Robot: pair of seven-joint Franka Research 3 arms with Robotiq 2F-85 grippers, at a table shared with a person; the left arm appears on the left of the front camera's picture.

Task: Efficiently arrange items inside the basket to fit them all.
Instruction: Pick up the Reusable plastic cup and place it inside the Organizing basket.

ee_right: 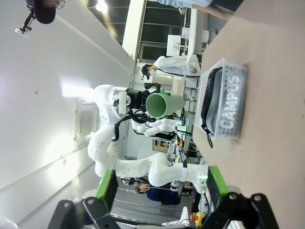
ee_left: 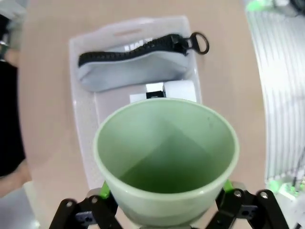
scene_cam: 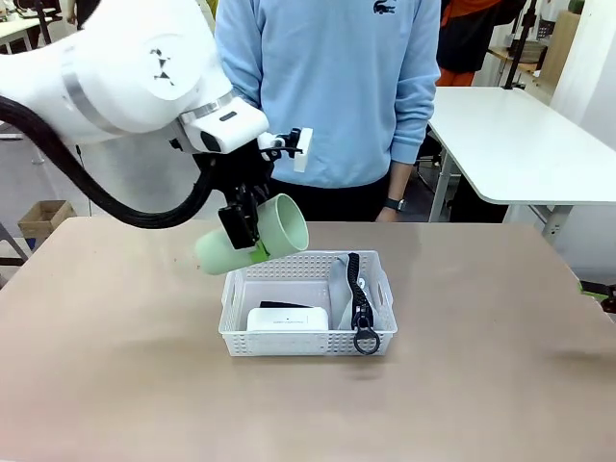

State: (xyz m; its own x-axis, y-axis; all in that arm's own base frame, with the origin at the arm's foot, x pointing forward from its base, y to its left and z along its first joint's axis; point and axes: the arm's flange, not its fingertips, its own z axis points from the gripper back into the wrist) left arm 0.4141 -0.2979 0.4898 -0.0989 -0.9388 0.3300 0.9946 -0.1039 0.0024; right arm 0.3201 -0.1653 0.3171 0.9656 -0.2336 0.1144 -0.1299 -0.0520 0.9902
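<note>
Left gripper (scene_cam: 243, 234) is clamped on the cup (scene_cam: 260, 236), holding it tilted in the air over the basket's (scene_cam: 380, 337) left rim. Right gripper (ee_right: 162, 188) hangs wide open, empty. Pouch (scene_cam: 351, 289) and white device (scene_cam: 287, 319) already sit inside. Cup looks light, stiff, a bit slick, so a grip low on the wall seems safest.

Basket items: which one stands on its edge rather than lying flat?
The grey zip pouch with the black zipper: it stands on edge along the right wall of the white lattice basket, zipper up. The white rounded device lies flat.
</note>
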